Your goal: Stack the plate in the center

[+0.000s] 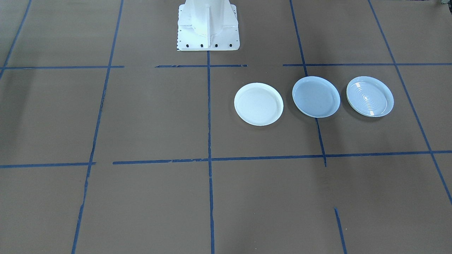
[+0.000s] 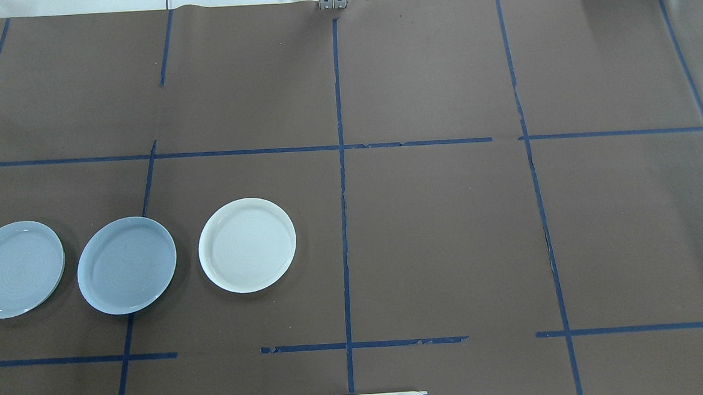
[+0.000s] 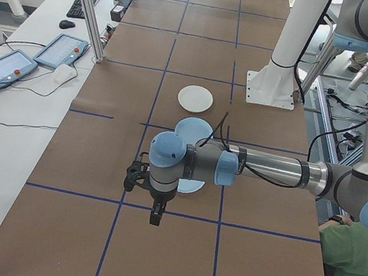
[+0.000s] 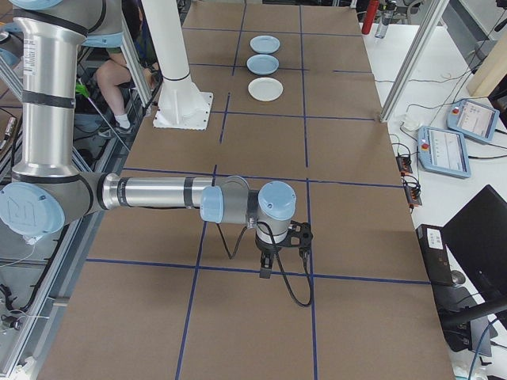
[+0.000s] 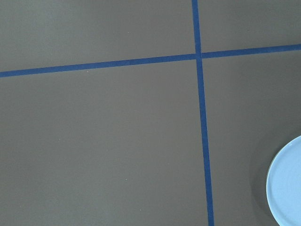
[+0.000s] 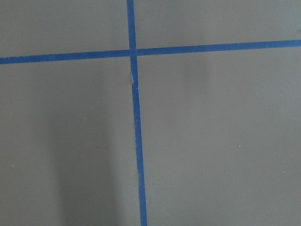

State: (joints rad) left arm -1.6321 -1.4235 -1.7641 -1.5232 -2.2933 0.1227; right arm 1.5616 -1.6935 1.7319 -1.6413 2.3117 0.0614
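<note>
Front-facing view: three plates in a row on view's right, robot's left half; smooth light-blue plate (image 1: 316,96) in the middle, white plate (image 1: 258,104) toward table centre, rippled plate (image 1: 369,96) outermost; none stacked. Overhead: same row, no arm in shot. Left-end view: left gripper (image 3: 156,214) hung over the plates' end of the table, rippled plate (image 3: 190,185) partly hidden behind the arm; jaw state impossible to tell. Right-end view: right gripper (image 4: 267,267) well apart, plates far up-table; state not readable. Left wrist: plate rim at edge. Judged: left arm nearer.
</note>
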